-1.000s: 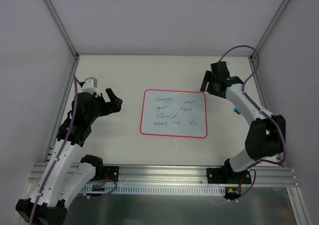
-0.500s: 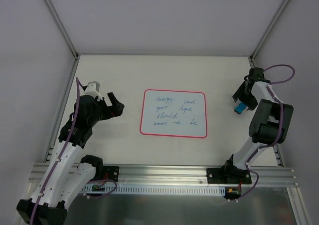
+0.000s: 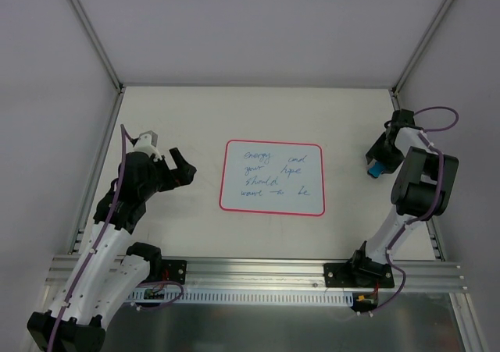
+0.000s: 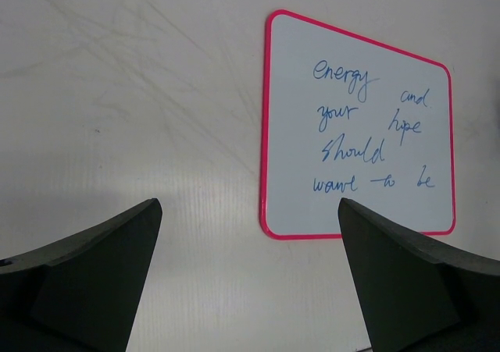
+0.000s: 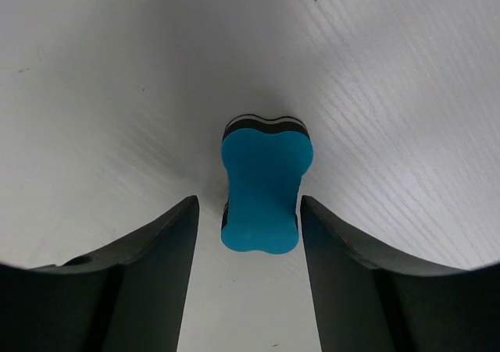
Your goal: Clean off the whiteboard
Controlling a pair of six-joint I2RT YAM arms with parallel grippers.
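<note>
Barely started tbh: the whiteboard (image 3: 272,177) mid-frame is written on, the eraser (image 5: 266,172) is straddled, seemingly ungripped, by the half-open right gripper (image 5: 249,201), left gripper (image 4: 248,205) spread empty.

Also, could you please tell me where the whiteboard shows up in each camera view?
Top external: the whiteboard lies in the middle of the picture, between the two arms.
Left wrist: the whiteboard sits upper right, beyond the open left gripper.
Right wrist: not in it; that view shows only the eraser.
Shared landmark: the blue word energy on the board's top line.
</note>
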